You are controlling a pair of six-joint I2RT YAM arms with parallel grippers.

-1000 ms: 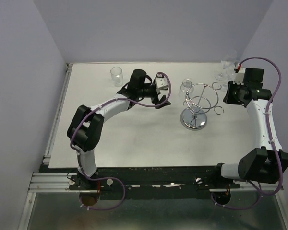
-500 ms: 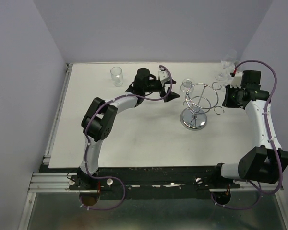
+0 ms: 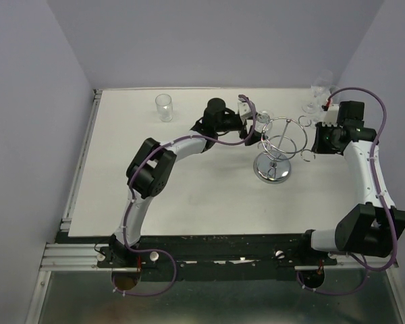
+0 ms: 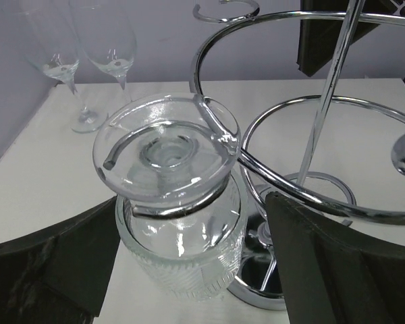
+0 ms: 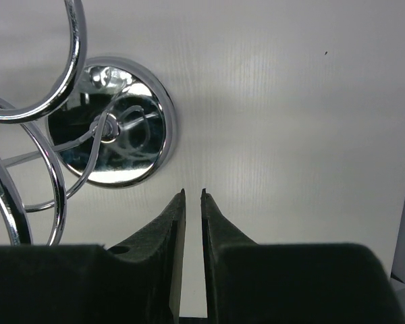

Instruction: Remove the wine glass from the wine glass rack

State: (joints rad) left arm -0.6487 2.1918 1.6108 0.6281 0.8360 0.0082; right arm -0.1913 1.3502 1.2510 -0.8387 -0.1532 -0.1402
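Overhead, the left gripper is a dark shape pressed up against the wine glass rack, and its fingers cannot be told apart there. The wine glass is almost lost against the white table from that height. From the left wrist, the glass hangs upside down on the rack's near hook arm. The wire passes under its round foot, which hides the stem. The left gripper's dark fingers are spread wide on either side of the ribbed bowl and run off the bottom edge. Whether either pad touches the glass is unclear. Two other stemmed glasses stand behind, their tops cropped. The right gripper hovers above the table beside the rack's mirror base. Its fingers are drawn together to a thin slit, with nothing between them.
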